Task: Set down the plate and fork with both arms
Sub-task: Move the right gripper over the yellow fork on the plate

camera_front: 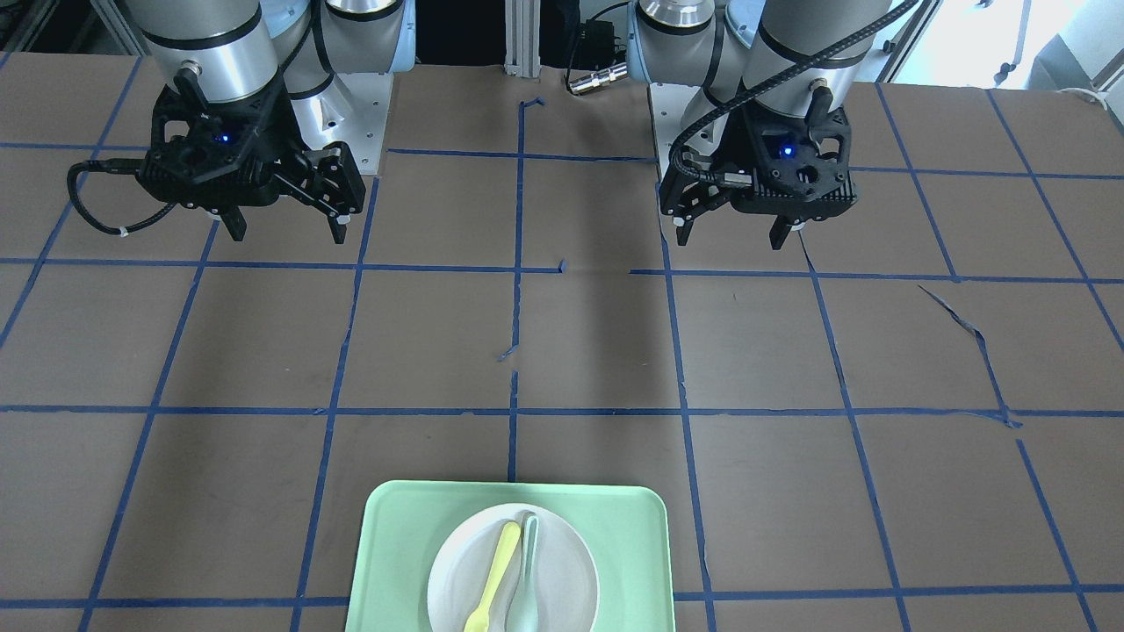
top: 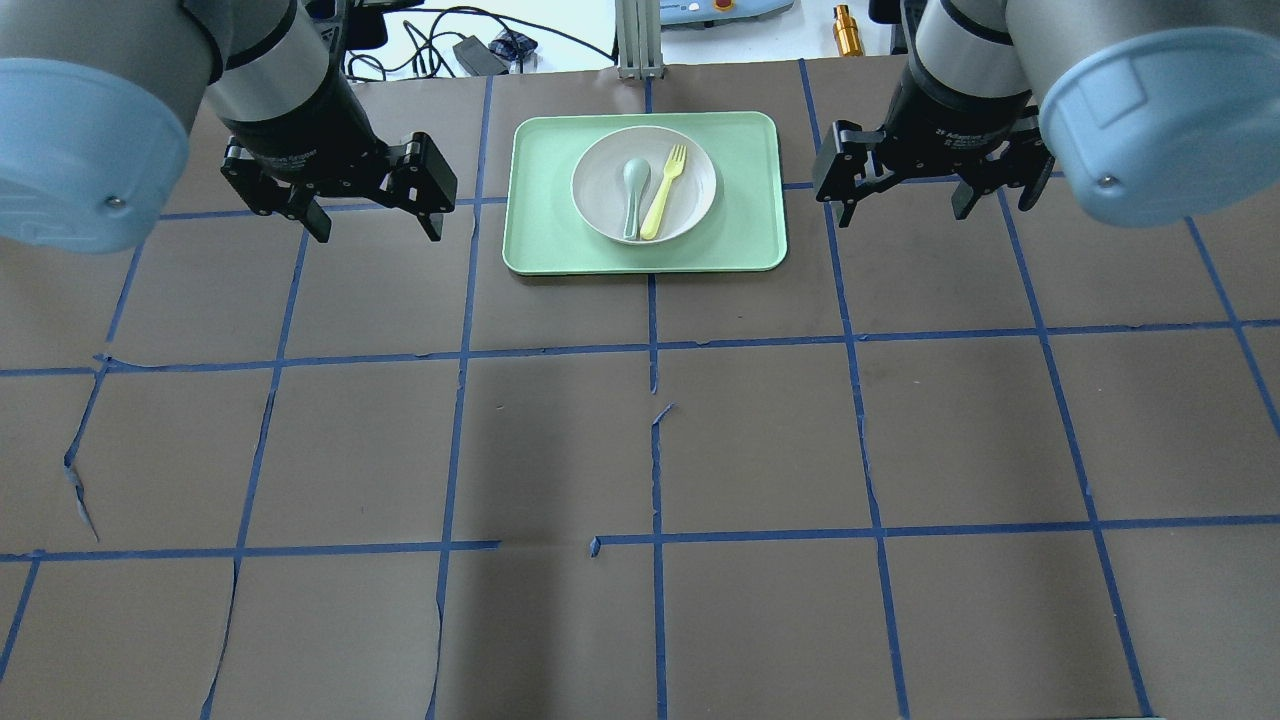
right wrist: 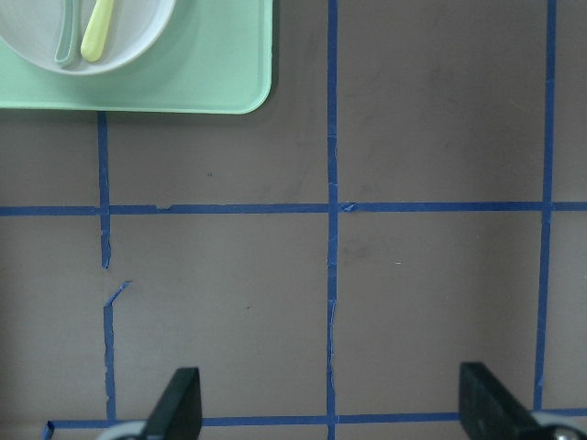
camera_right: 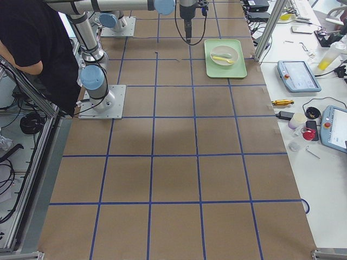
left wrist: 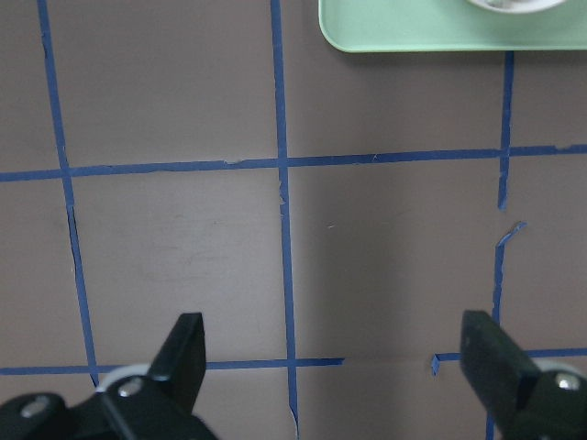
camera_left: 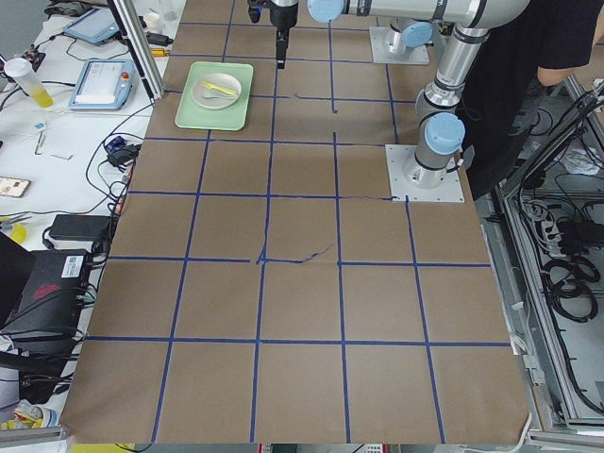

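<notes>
Overhead: both sets of jaws spread wide, nothing held. The plate [top: 600, 175], on the green tray [top: 540, 200], sits at 3 o'clock from the left gripper [top: 379, 232] and 9 o'clock from the right gripper [top: 905, 215] — the fork [top: 663, 192] lies in it, tines toward 1 o'clock, slightly nearer the right.

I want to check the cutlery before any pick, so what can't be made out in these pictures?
Front-facing view: bottom edge clips the plate, tray and fork tines.
Left wrist view: only a plate sliver at the top edge; fork out of frame.
Right wrist view: top edge hides all but the fork and spoon handle ends.
Side views: fork too small for detail.
</notes>
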Controlling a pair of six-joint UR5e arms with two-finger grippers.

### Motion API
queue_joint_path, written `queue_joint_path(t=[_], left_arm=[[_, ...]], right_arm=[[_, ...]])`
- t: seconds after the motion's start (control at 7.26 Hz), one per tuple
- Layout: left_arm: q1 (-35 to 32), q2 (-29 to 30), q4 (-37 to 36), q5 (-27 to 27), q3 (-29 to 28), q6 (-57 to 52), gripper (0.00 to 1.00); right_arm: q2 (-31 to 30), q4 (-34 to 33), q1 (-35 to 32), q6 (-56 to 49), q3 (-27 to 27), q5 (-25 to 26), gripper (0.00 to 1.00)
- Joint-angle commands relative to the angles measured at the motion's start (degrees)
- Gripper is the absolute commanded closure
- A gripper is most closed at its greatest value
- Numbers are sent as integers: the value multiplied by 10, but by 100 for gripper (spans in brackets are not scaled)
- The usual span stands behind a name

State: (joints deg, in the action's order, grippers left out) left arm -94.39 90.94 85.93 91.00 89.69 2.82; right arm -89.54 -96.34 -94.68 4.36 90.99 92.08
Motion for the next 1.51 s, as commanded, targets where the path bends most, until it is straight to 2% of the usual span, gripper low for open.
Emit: queue_joint_path(t=[0.0, 0.14, 0.28, 0.41, 0.69, 0.96, 1.24, 1.38], left_arm=[[-2, -1, 0, 2, 5, 1, 0], [-2, -1, 0, 2, 6, 1, 0], [-2, 0, 0, 2, 7, 1, 0], [-2, 0, 0, 2, 10, 1, 0], [-2, -4, 0, 6, 24, 1, 0], [-2, -3, 0, 6, 27, -1, 0], [-3, -7, 0, 6, 33, -4, 0], [-3, -10, 0, 7, 42, -4, 0]], right_arm=[[25, -58, -6, 9, 5, -4, 0], [51, -100, -13, 27, 13, -5, 0], [99, -186, -28, 42, 10, -3, 0], [156, -195, -47, 40, -7, -1, 0], [279, -159, -62, 40, -141, -2, 0], [377, -140, -77, 48, -242, -3, 0], [440, -140, -79, 119, -297, -3, 0], [470, -147, -79, 193, -324, -3, 0]])
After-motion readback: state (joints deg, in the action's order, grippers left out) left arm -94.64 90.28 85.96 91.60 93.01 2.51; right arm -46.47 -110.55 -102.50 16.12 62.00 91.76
